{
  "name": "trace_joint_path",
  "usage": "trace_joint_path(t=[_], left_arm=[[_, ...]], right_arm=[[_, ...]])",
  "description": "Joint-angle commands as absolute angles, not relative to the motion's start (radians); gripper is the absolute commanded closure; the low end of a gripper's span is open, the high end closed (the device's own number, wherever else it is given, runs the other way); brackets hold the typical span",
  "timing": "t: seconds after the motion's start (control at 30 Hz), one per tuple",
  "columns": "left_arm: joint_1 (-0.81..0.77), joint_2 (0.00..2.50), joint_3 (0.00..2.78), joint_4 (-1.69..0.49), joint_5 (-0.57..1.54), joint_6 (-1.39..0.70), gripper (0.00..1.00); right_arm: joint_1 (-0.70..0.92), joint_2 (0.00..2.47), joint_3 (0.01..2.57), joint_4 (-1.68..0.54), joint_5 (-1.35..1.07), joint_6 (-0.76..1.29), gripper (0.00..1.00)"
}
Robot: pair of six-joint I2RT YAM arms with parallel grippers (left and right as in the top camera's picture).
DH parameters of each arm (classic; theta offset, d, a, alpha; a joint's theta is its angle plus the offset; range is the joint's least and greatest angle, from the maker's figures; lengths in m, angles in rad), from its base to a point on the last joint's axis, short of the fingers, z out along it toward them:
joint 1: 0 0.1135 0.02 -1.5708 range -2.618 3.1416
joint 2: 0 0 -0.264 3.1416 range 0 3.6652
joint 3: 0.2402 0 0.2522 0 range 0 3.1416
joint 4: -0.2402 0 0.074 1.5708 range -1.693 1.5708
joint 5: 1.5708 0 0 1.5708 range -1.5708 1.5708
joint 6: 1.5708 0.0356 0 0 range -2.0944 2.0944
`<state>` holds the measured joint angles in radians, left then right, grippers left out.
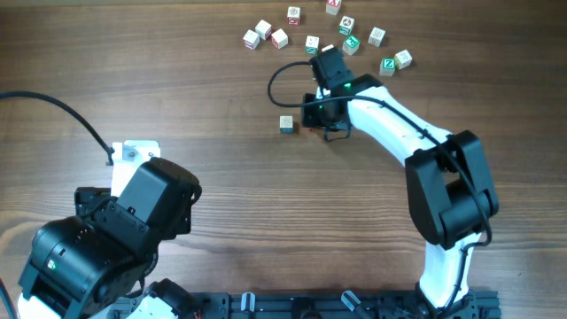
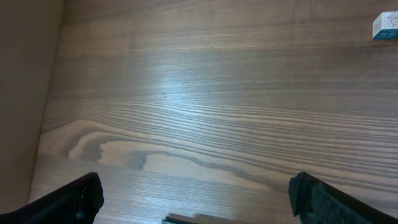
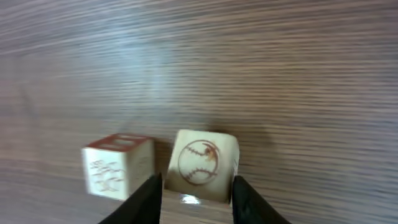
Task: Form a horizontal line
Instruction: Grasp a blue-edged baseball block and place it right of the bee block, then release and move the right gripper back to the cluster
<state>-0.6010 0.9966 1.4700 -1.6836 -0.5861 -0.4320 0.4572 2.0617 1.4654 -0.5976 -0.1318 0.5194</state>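
In the right wrist view a pale wooden cube with a red baseball drawing point(image 3: 202, 163) is held above the table. My right gripper point(image 3: 196, 183) has a fingertip against each side of it. Just left of it, a narrow gap apart, stands a second cube with a red-printed top point(image 3: 118, 165). From overhead the right gripper point(image 1: 315, 111) covers the baseball cube, and one cube point(image 1: 285, 124) shows beside it on the left. My left gripper point(image 2: 196, 199) is wide open over bare wood at the near left.
Several loose letter cubes point(image 1: 312, 42) lie scattered in an arc along the far edge behind the right gripper. One pale cube point(image 2: 385, 26) shows at the top right of the left wrist view. A black cable point(image 1: 53, 105) lies by the left arm, which has a white bracket.
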Motion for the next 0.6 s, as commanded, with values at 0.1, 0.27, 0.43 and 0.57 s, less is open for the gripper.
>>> trace_joint_path(t=[0.1, 0.27, 0.43, 0.57], left_arm=[[-0.598, 0.994, 1.472, -1.684, -0.592, -0.453, 0.0], [-0.598, 0.994, 1.472, -1.684, -0.592, -0.453, 0.0], [-0.598, 0.994, 1.472, -1.684, -0.592, -0.453, 0.0], [-0.598, 0.994, 1.472, -1.684, -0.592, -0.453, 0.0]], right_arm=[[0.495, 2.072, 1.46, -0.569, -0.03, 0.552, 0.61], [0.493, 2.072, 1.46, -0.573, -0.03, 0.553, 0.56], [0.482, 2.014, 1.489, -0.627, -0.024, 0.548, 0.54], [0.442, 1.879, 1.563, -0.621, -0.007, 0.436, 0.25]])
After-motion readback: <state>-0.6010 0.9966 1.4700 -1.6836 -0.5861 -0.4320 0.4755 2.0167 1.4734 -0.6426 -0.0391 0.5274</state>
